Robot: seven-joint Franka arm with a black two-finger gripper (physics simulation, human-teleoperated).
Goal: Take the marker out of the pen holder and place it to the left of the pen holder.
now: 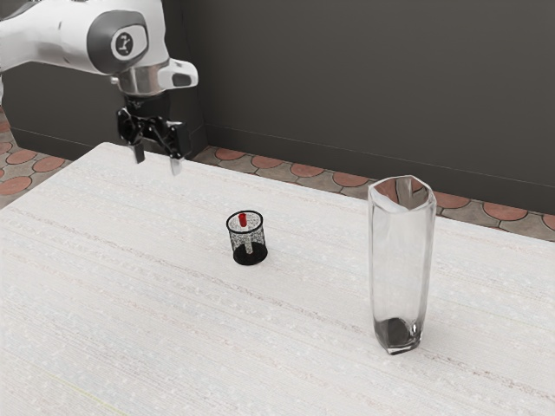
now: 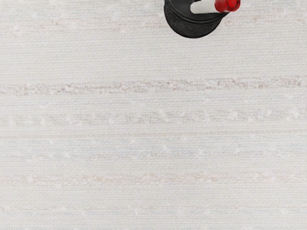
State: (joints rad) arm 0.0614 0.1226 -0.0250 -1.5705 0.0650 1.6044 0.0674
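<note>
My gripper [image 1: 158, 166] hangs open above the table's far edge in the exterior view, with nothing between its fingers. Toward that view's right from it, and lower, the black mesh pen holder [image 1: 250, 254] stands upright on the table. Inside leans a white marker with a red cap [image 1: 244, 218], its capped end near the rim. In the wrist view the pen holder [image 2: 194, 31] is partly cut off by the picture's edge, and the marker [image 2: 206, 6] slants across its opening, red end outward.
A tall clear glass vase [image 1: 401, 269] with something dark at its bottom stands on the white table [image 1: 156, 321], toward the exterior view's right from the pen holder. Behind the table rises a dark wall [image 1: 347, 87].
</note>
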